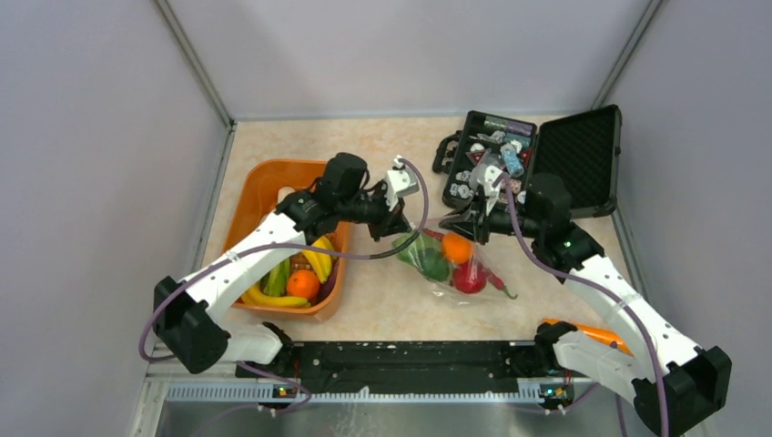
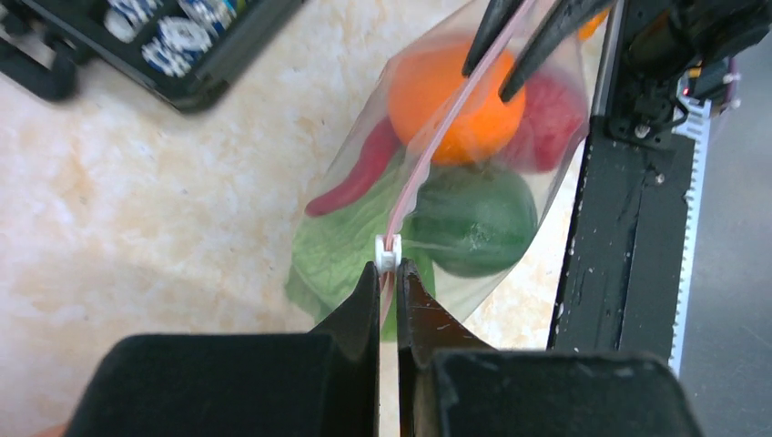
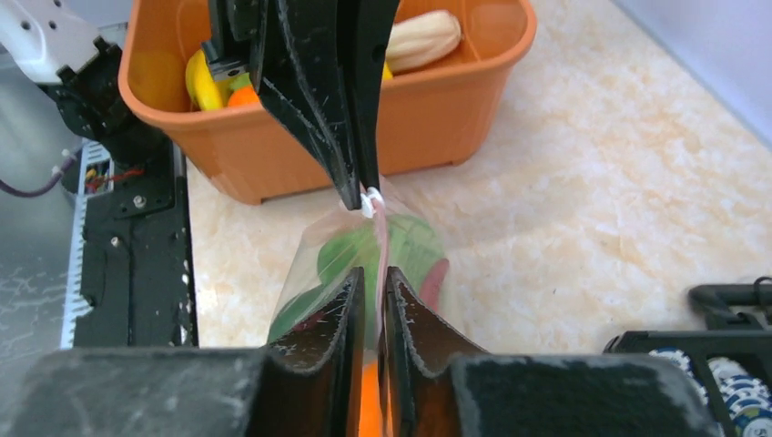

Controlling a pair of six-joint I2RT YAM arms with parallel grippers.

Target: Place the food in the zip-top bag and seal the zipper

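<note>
The clear zip-top bag (image 1: 448, 266) hangs stretched between both grippers over the table. Inside it are an orange (image 2: 455, 100), a red chilli (image 2: 360, 173), a dark green piece (image 2: 478, 218) and a red piece (image 2: 555, 118). My left gripper (image 2: 389, 266) is shut on the pink zipper (image 2: 437, 137), right behind its white slider (image 2: 388, 252). My right gripper (image 3: 370, 271) is starting to open on the zipper (image 3: 382, 241) at the opposite end. More food stays in the orange tub (image 1: 264, 182): bananas (image 1: 273, 299), an orange (image 1: 302, 284) and a pale piece (image 3: 419, 41).
An open black hard case (image 1: 583, 155) holding chips (image 1: 492, 159) stands at the back right, close behind the right gripper. The black base rail (image 1: 410, 355) runs along the near edge. An orange object (image 1: 583, 332) lies by the right arm's base.
</note>
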